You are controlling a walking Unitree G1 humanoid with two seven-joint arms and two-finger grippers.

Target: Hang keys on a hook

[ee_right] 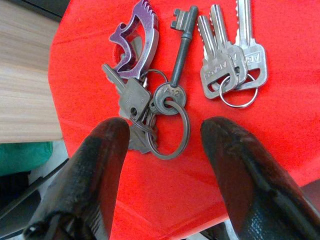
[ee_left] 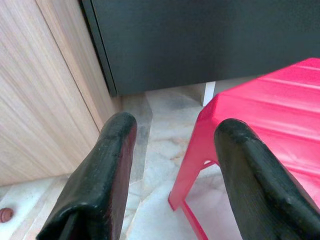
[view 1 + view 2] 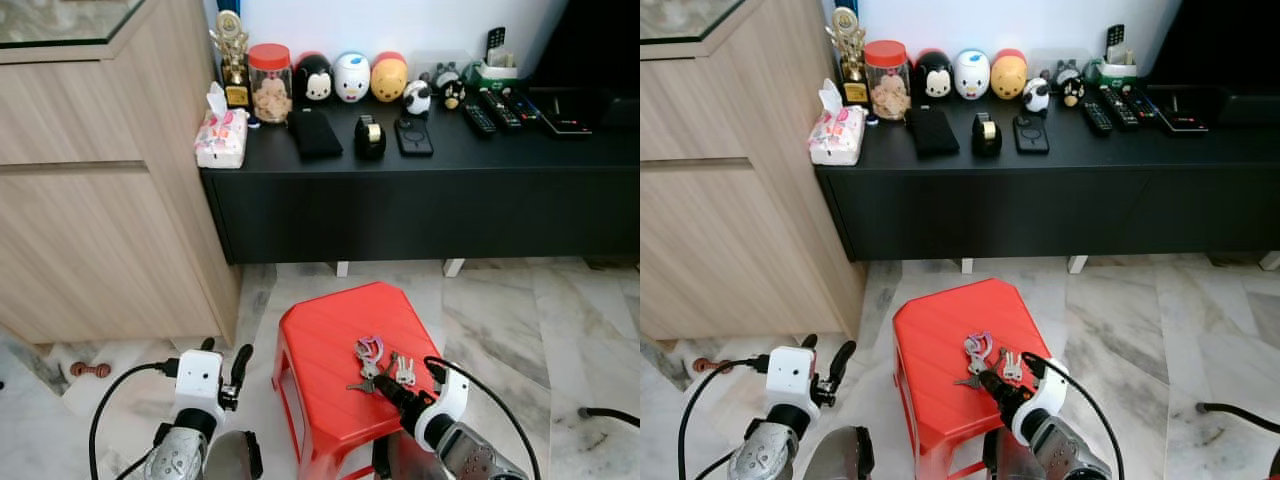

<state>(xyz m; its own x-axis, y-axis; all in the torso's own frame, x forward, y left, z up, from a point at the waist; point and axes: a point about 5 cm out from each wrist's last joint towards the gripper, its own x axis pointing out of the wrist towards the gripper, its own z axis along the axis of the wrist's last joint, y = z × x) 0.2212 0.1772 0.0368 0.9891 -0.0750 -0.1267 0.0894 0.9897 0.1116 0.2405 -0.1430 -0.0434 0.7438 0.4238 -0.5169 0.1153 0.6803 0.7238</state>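
Note:
Two bunches of keys (image 3: 378, 367) lie on top of a red plastic stool (image 3: 320, 335). In the right wrist view, one bunch (image 1: 150, 95) has a purple clip, a dark long key and a large ring. The other bunch (image 1: 232, 65) is three silver keys on a small ring. My right gripper (image 1: 164, 131) is open, low over the stool's near edge, its fingertips either side of the large ring and just short of it. My left gripper (image 3: 225, 358) is open to the left of the stool (image 2: 270, 115), above the floor.
A black low cabinet (image 3: 420, 200) stands behind the stool, carrying a tissue box (image 3: 221, 135), a jar, round toys and remotes. A tall wooden cabinet (image 3: 100, 200) is at the left. A black cable (image 3: 610, 413) lies on the marble floor at the right.

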